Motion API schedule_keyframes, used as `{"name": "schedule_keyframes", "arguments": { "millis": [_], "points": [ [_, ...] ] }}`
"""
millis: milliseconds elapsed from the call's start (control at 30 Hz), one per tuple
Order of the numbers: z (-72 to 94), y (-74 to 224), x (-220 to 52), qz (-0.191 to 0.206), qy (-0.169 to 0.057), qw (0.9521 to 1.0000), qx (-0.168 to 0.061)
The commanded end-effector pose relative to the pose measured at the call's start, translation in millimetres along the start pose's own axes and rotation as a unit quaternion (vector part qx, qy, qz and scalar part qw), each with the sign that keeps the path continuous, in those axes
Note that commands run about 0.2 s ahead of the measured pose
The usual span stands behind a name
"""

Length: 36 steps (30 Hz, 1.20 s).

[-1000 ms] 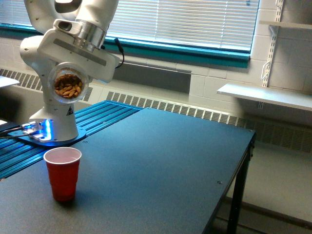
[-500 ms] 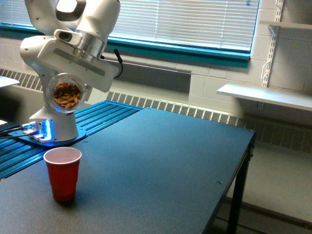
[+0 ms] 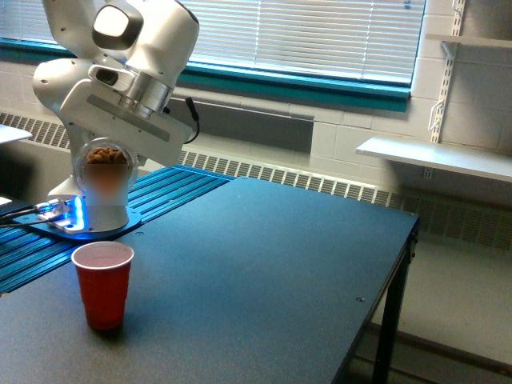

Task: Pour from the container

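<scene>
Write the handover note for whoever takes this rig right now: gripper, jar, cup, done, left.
Gripper: fingers not visible behind the jar, so open or shut cannot be told; it carries the jar.
Jar of nuts: in the air, motion-blurred, higher than and behind the red cup.
Red cup: upright on the dark table, near the exterior view's left edge.
Done: jar held up behind the cup. No nuts seen falling; the cup's contents cannot be told.
Left: bring the jar over and tip it so the nuts land in the cup.
</scene>
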State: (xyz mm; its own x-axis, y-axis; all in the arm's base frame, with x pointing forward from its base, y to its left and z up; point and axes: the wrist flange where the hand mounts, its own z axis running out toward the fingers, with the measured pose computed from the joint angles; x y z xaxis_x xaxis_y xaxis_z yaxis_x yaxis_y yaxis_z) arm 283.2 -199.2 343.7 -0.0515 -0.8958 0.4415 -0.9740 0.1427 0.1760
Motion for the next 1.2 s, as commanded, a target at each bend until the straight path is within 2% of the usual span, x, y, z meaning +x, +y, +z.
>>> {"name": "schedule_keyframes", "arguments": {
  "millis": [33,267,467,1200],
  "points": [
    [5.2,-3,-1,0.005,0.001,1.0,-0.004],
    [14.9,0,-4,0.0,-0.005,0.9999,-0.015],
    [15.3,-4,-14,-0.005,-0.008,0.9997,-0.022],
    [35.7,-8,-13,-0.018,-0.009,0.9984,-0.052]
  ]
}}
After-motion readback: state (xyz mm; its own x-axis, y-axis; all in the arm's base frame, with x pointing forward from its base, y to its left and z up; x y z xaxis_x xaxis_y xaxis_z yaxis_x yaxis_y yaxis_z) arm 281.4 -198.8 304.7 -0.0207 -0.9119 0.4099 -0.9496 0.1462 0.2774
